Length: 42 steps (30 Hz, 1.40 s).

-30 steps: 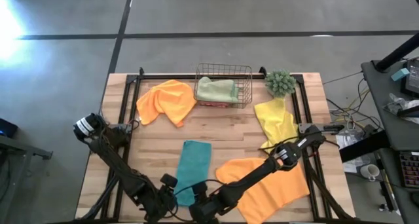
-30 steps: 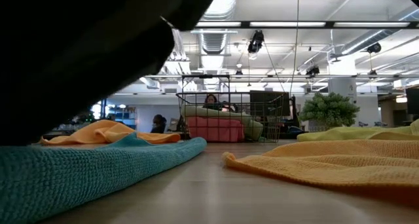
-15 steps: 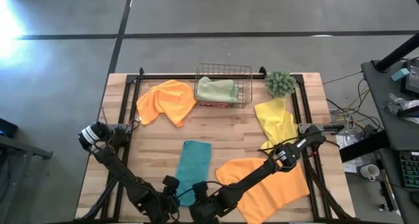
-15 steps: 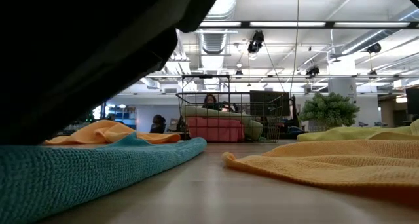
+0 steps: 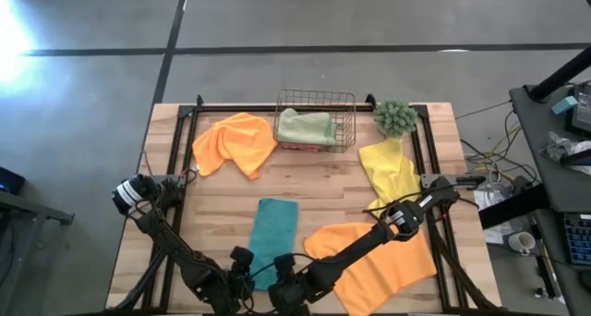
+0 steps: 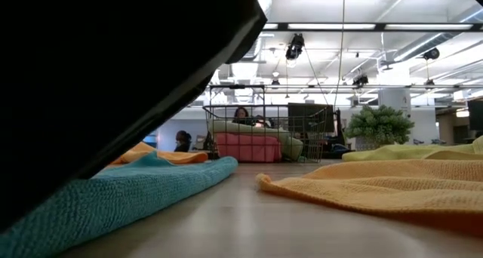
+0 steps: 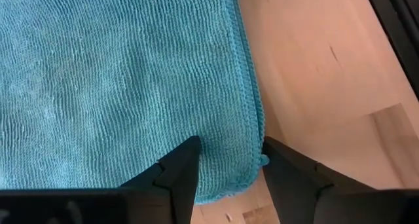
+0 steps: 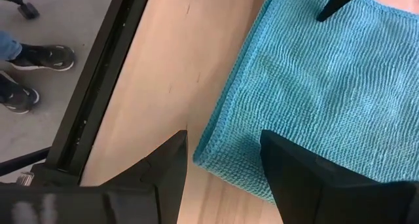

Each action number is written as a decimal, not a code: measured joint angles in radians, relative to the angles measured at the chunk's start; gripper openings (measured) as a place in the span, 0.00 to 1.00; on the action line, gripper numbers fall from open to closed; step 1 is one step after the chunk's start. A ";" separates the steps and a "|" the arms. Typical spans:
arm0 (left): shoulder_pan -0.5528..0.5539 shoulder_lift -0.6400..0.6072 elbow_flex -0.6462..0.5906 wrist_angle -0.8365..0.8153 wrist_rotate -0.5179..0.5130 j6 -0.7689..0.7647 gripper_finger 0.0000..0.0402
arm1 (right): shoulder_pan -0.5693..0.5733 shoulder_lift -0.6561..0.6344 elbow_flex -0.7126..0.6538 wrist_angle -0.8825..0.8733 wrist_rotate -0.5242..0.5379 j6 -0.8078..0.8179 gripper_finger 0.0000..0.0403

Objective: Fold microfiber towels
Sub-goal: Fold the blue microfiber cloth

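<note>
Nearest the front edge of the surface (image 5: pixel 222 214), both grippers are seen low over the near end of the teal towel (image 5: pixel 276 233). Left gripper (image 7: pixel 229 160) is set w/ jaws parted astride one near corner, the hemmed edge lying between the fingers (image 7: pixel 180 168); no pinch is seen yet. Right gripper (image 8: pixel 222 152) is likewise released, jaws spread over the opposite near corner, nothing held.

Teal towel is laid as a narrow strip, already doubled by the look of its width; long axis runs near-to-far, far short end pointed toward the basket (image 5: pixel 316 120). It is judged soft, light, limp and grippy – it will sag and drape once lifted, so both near corners are best pinched at the hem, both layers together, and carried over evenly.

To the right, a large orange towel (image 5: pixel 388 261) is spread flat, partly under the right arm. Beyond it a yellow towel (image 5: pixel 388 173) is rumpled, long axis approx near-to-far. At far left a 2nd orange towel (image 5: pixel 235 142) is crumpled. In the basket a sage towel (image 5: pixel 305 125) is stacked on a pink one (image 6: pixel 249 148); a plant (image 5: pixel 394 116) stands just beside it
</note>
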 joint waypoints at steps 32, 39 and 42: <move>0.003 -0.086 -0.007 -0.014 0.079 0.004 0.02 | -0.016 0.005 0.069 -0.043 -0.018 0.224 0.02; 0.004 -0.119 0.029 -0.077 0.121 -0.004 0.02 | -0.001 -0.017 0.132 -0.085 -0.057 0.400 0.02; 0.006 -0.125 0.056 -0.159 0.117 -0.005 0.02 | -0.003 -0.037 0.133 -0.102 -0.059 0.455 0.02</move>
